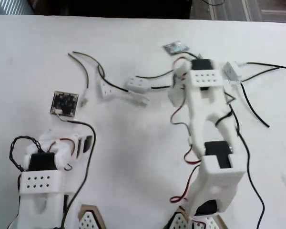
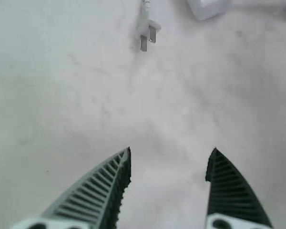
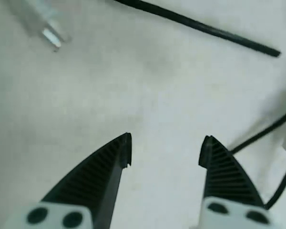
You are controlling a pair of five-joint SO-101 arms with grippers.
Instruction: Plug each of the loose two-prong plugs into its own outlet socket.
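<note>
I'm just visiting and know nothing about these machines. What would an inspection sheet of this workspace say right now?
Surface: white table, flat.
Job's things: two-prong plug lying loose ahead of the left claw; second plug loose on the table beside a white socket block; second socket block farther right.
Wrist cameras: small circuit board on the left arm; second board on the right arm.
Grippers: left claw open, holding nothing; right claw open, holding nothing.
Cables: thin black cable lying across the table ahead of the right claw.
Surroundings: dark strip beyond the table's far edge.
</note>
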